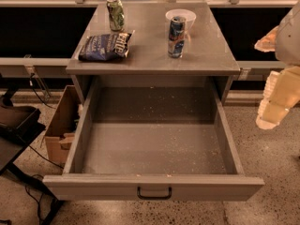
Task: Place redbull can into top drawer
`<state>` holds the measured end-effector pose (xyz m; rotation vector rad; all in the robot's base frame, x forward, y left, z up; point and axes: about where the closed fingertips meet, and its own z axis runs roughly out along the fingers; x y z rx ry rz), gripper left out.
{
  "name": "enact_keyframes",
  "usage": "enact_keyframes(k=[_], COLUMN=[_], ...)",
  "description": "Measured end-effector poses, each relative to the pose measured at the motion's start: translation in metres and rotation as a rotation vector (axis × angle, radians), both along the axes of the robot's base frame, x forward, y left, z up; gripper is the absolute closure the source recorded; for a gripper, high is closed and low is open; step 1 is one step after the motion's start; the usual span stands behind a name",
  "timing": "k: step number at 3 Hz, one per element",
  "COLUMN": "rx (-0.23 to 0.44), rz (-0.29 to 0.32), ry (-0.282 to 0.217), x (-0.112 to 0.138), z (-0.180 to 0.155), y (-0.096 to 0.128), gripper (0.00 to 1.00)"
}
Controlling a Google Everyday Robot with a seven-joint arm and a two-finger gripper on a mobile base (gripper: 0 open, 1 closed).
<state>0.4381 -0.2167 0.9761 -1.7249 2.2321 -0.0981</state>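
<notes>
Redbull can (176, 36) stands upright on the grey surface (150, 57) of the cabinet, its long axis vertical and its silver top pointing up. It is well to the left of the tool (272, 111) and farther back, with no contact between them. The blue-and-silver side with red marks faces the camera.

Just behind the can, and likewise left of the tool, sits a white bowl (183, 14); the can's upper part overlaps the bowl's front rim in this view, and whether they touch cannot be told. Farther left from the tool lies a dark blue chip bag (105, 46), flat on the surface near its front left edge. Beyond the bag, toward the back left corner, a green-and-white can (115, 14) stands upright, the farthest thing from the tool on the surface.

The top drawer (211, 186) is pulled wide open below the surface, its grey speckled floor showing. Its flat front panel lies below and left of the tool, with a small dark handle (154, 192) at the centre.

The tool hangs at the right edge of the view, outside the drawer's right wall and about level with the drawer's back part, pale and overlit. It is wide apart.

A cardboard box (58, 125) sits on the floor on the drawer's far side from the tool.
</notes>
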Motion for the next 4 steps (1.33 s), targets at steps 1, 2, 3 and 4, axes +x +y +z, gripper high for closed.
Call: enact_keyframes(k=[1,2,3,4], rx=[0.000,0.032,0.127,0.367], rz=[0.000,-0.001,0.005,0.012], ry=[0.000,-0.032,-0.093,-0.201], x=[0.000,0.013,0.059,0.142], z=[0.000,0.002,0.003,-0.010], y=[0.000,0.000,-0.001,0.008], gripper=[0.00,0.00,0.00,0.00])
